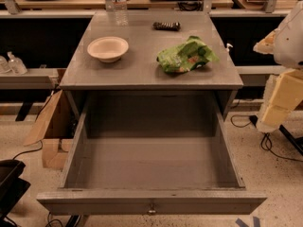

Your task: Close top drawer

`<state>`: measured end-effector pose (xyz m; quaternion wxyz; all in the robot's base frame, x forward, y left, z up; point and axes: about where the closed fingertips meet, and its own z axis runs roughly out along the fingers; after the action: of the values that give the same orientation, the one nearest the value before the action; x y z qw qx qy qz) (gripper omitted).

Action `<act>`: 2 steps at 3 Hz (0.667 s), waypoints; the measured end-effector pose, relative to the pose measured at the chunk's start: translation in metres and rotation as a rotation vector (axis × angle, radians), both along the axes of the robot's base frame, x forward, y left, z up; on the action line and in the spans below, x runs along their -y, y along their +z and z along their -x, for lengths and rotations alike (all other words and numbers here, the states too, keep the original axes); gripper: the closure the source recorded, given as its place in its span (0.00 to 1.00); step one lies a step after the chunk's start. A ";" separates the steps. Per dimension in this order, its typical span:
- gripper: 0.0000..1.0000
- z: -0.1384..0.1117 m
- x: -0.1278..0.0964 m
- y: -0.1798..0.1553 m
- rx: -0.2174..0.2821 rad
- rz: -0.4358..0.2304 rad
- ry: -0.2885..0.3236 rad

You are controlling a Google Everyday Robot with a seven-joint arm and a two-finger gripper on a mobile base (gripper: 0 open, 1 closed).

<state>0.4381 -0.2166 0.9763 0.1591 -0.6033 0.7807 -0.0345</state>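
The top drawer (pixel 151 200) of the grey cabinet is pulled far out toward me. Its inside (pixel 154 162) is bare grey wood with nothing in it. A small round metal knob (pixel 152 209) sits at the centre of its front panel, at the bottom of the view. My gripper (pixel 277 108) hangs at the right edge of the view, pale yellow and white. It is to the right of the drawer's right wall, apart from it, well above the cabinet top. It holds nothing that I can see.
On the cabinet top (pixel 142 70) stand a beige bowl (pixel 108 48), a green crumpled bag (pixel 185 56), a water bottle (pixel 119 4) and a dark bar (pixel 166 26). A cardboard box (pixel 49 126) stands left of the cabinet. Cables (pixel 270 145) lie on the floor at right.
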 end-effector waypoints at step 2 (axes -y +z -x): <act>0.00 0.000 0.001 -0.010 0.012 -0.019 -0.008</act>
<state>0.4378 -0.2172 0.9663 0.1694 -0.5983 0.7825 -0.0316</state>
